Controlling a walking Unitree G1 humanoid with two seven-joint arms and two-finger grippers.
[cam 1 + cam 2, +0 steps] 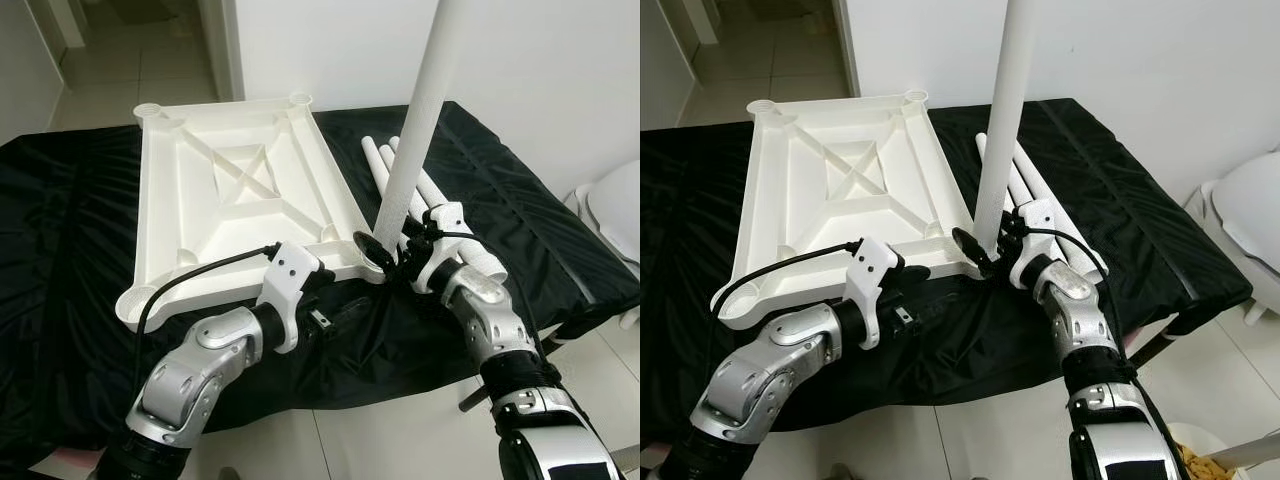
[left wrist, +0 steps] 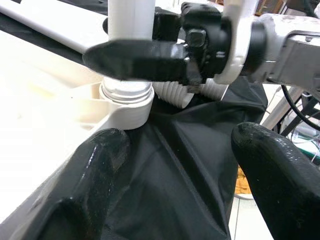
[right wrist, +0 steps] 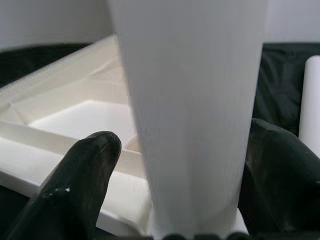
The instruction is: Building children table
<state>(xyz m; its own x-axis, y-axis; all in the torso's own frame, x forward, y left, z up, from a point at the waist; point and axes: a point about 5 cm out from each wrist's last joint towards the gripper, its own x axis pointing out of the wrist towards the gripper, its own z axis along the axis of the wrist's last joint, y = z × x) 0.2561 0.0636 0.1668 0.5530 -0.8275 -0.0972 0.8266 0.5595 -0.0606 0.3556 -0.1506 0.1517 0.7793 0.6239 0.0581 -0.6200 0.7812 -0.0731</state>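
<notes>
Where black cloth [image 1: 60, 220] drapes, tiled floor [image 1: 150, 60]

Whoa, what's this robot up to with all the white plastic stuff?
It is putting together a small table. The white tabletop lies upside down on a black cloth. The right gripper is open around a white leg, which stands upright in the tabletop's near corner socket. The left gripper waits open just below that corner. More spare legs lie on the cloth beside the tabletop.
</notes>
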